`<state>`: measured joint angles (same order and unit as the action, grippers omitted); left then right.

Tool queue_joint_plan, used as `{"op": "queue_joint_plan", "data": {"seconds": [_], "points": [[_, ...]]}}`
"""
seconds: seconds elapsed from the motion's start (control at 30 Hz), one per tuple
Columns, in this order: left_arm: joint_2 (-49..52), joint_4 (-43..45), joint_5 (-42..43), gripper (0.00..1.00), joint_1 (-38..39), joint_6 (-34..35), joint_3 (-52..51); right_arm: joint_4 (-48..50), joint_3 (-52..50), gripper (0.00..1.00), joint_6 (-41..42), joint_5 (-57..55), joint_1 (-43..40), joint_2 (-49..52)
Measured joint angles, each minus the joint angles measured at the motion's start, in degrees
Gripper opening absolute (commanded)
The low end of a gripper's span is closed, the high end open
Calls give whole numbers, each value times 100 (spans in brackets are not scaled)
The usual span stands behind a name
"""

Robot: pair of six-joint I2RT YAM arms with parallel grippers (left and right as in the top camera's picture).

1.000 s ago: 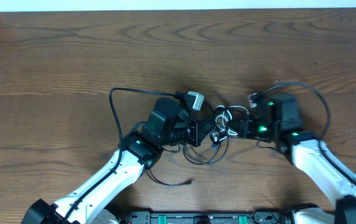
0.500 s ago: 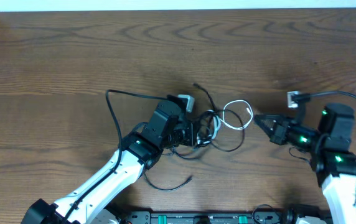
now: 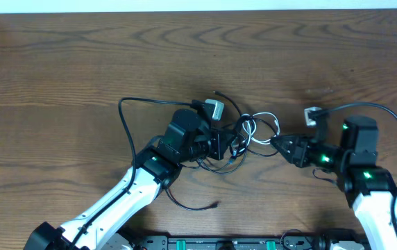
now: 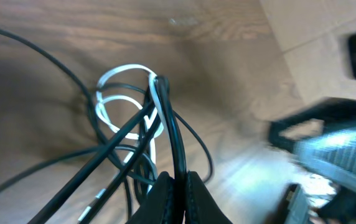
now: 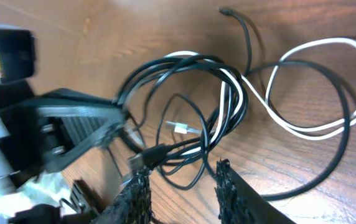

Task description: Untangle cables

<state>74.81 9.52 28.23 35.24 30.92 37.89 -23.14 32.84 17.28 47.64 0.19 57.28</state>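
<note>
Two claws are facing each other across the knot. The cables [image 3: 243, 135] are hanging bunched from the left claw above the middle of the bench [image 3: 80, 69], between the arms, with the clump stretching roughly side to side. The left claw [image 3: 221, 146] is sitting at the clump's left edge and clamping tight on a black cable [image 4: 172, 130] that is running straight out of its closed tips, so that side is looking anchored. The right claw [image 3: 280, 144] is pointing leftward at the knot from just beside its right edge, with its tips parted a modest way and gripping nothing. In the right wrist view a black loop is hanging just ahead of the gap. The white cable [image 5: 318, 45] is looping out on the right claw's side and threading through the black coils, so the right arm is looking like the nearer one for it. Both arms are reaching inward from the near edge, forearms angling toward the centre. The coming move is probably hinging on the right claw closing on a strand and drawing it rightward, away from the left claw's hold.
</note>
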Motion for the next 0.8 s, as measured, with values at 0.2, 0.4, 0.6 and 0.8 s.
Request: {"op": "queue_joint_plan", "data": {"seconds": [0.2, 0.4, 0.6, 0.8], "points": [[0, -4, 260, 8, 0, 173, 0, 472, 0, 24, 151, -527, 144, 1025], [0, -2, 321, 8, 0, 326, -2, 1215, -2, 24, 264, -522, 236, 1801], [0, -2, 339, 8, 0, 501, -2, 2140, 0, 20, 352, -286, 586, 2566], [0, -2, 348, 8, 0, 662, -2, 2599, -2, 17, 466, -219, 647, 3139]]}}
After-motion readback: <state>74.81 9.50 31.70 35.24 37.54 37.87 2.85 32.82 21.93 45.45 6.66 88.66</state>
